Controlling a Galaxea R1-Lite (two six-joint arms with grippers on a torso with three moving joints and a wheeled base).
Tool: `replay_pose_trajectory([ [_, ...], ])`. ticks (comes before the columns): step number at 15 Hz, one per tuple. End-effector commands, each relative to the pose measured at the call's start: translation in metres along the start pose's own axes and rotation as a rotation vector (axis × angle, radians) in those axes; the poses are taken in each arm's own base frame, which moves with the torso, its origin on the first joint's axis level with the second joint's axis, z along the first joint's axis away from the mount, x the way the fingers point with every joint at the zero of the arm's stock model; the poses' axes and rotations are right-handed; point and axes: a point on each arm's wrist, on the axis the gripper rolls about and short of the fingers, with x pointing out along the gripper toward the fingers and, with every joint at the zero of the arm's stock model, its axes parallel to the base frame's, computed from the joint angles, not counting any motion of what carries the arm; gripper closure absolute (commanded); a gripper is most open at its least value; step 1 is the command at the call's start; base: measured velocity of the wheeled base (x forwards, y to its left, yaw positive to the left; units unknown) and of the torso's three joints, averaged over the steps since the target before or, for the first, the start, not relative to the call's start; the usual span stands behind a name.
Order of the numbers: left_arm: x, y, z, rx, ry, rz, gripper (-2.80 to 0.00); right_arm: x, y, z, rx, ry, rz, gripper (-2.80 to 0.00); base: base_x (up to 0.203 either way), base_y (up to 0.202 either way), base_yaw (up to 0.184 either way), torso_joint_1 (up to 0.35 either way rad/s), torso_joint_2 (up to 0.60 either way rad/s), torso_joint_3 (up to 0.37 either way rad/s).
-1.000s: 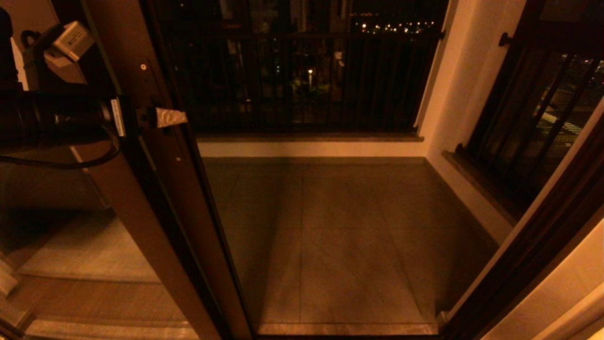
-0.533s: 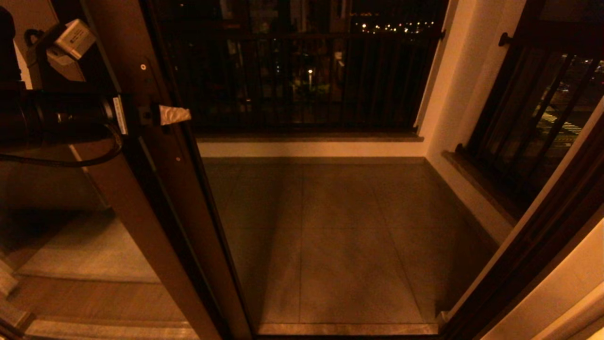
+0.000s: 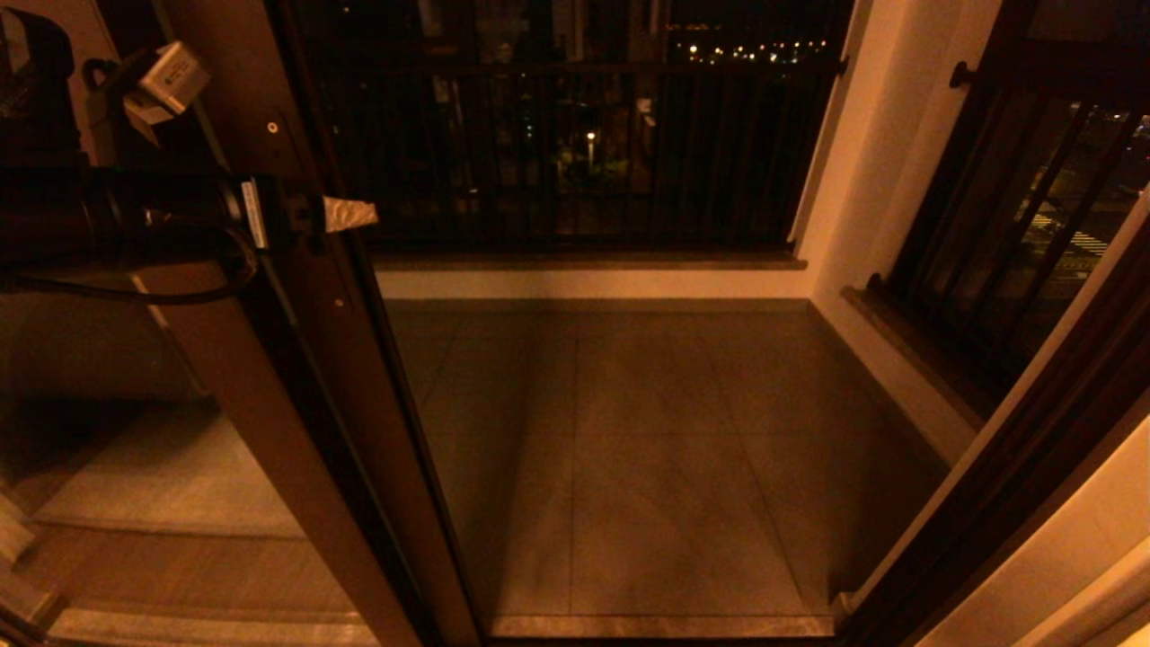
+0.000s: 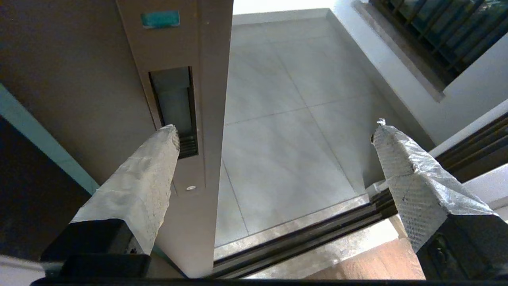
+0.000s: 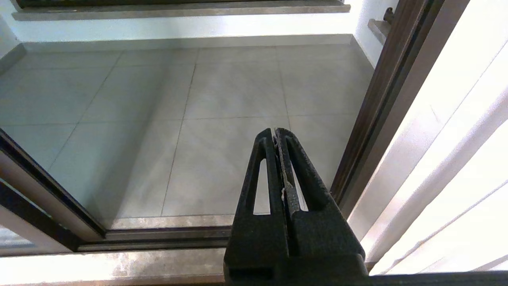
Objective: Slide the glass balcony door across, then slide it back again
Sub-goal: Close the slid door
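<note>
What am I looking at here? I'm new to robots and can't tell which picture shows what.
A two-armed robot faces a glass balcony door, slid to its left, so the tiled balcony floor lies open ahead. The wide picture comes from its head camera; the other two sit on its wrists, behind the fingers. The left gripper is open, one taped finger in front of the door's recessed handle slot; contact is unclear. The right gripper is shut, parked low by the threshold. Neither holds anything.

Dim amber head view (wrist views brighter)
</note>
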Motion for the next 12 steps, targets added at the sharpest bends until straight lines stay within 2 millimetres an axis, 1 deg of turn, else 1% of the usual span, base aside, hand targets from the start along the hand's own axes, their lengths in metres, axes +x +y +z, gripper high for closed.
replay_pose_trajectory([
  [1, 0.007, 0.002, -0.003, -0.006, 0.016, -0.004, -2.80, 0.000, 0.000, 0.000, -0.001, 0.001, 0.001, 0.00, 0.000, 0.000, 0.000, 0.000, 0.00, 0.000],
  [7, 0.017, 0.006, -0.006, -0.002, 0.011, -0.012, -2.80, 0.000, 0.000, 0.000, -0.001, 0.002, 0.001, 0.00, 0.000, 0.000, 0.000, 0.000, 0.00, 0.000],
  [12, 0.020, 0.003, -0.005, 0.003, -0.001, -0.064, -2.80, 0.000, 0.000, 0.000, -0.001, 0.002, 0.001, 0.00, 0.000, 0.000, 0.000, 0.000, 0.00, 0.000],
])
